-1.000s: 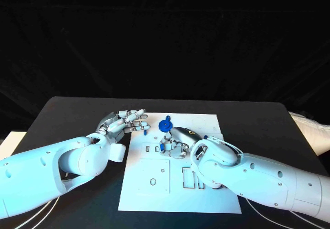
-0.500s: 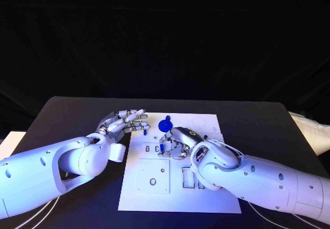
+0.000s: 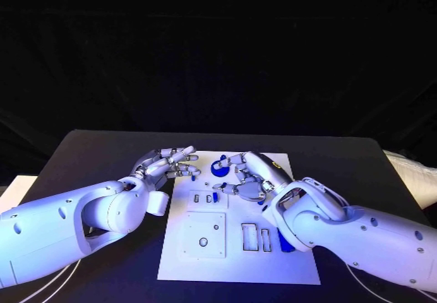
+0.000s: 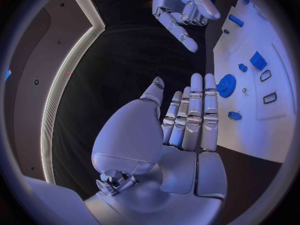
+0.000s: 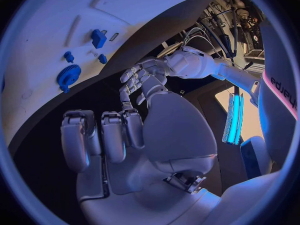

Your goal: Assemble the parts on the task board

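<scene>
The white task board is lying flat in the middle of the black table, its long sides running from the near edge toward the far edge.

The left robot hand is hovering just beside the board's left edge, toward its far corner. It is holding nothing: in the left wrist view its fingers are lying straight and close together, with the thumb standing apart from them.

The right robot hand is hanging over the far half of the board. In the right wrist view its fingers are bending downward from the palm, a little apart from one another, with nothing between them.

A blue gear is sitting on the far part of the board, between the two robot hands and just beside the right one. The left wrist view is showing the same gear lying flat on the white surface, with a small blue block and other small blue pieces near it.

Closer to the near edge, the board is carrying a raised square panel with an oval hole, and beside it two narrow slots. A dark blue part is lying beside those slots, touching the right forearm's shadow, and whether it is standing in a slot cannot be told.
</scene>
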Tool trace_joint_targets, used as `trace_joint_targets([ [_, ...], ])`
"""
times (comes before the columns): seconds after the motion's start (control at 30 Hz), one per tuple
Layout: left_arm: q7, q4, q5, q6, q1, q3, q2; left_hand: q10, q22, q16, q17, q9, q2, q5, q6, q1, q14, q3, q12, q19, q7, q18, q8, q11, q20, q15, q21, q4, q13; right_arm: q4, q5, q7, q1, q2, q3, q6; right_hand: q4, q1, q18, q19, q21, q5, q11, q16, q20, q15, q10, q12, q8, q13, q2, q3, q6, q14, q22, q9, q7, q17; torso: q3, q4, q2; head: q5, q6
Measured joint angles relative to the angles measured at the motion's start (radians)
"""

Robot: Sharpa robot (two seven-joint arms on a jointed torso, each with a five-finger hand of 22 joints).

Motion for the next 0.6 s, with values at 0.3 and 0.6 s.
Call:
trace_joint_targets([
  [0.3,-0.228,-0.009,-0.197,0.044,0.018,-0.002,-0.006,0.269,0.363,1.091,0.946,0.03,0.015,0.0,0.111,-0.099,0.221,-0.051,0.288,0.289,-0.088,-0.017,0.064,-0.102,-0.11,-0.1,0.439,0.074,0.182,0.039,0.279,0.118,0.081,-0.162,0.02,0.033,-0.001,0.014,0.0,0.0,-0.006,0.03,0.0,-0.006,0.0,0.0,0.0,-0.011,0.0,0.0,0.014,-0.004,0.004,0.0,0.0,0.005,-0.004,0.0,0.0086,-0.0081,-0.018,0.015,-0.01],
  [0.6,-0.656,-0.038,-0.572,0.218,0.103,0.0,0.037,0.212,1.008,1.327,0.989,0.168,0.009,0.0,0.137,-0.169,0.223,-0.175,0.985,0.308,-0.13,-0.08,0.274,-0.144,-0.146,-0.127,1.023,0.217,0.855,-0.004,0.462,0.128,0.125,-0.234,0.022,0.043,-0.004,0.022,0.011,0.0,-0.01,0.072,0.0,-0.013,0.0,0.0,0.0,-0.015,0.0,0.0,0.022,-0.007,0.004,0.0,0.0,0.006,-0.004,0.0,0.0212,-0.0171,-0.038,0.025,-0.023],
])
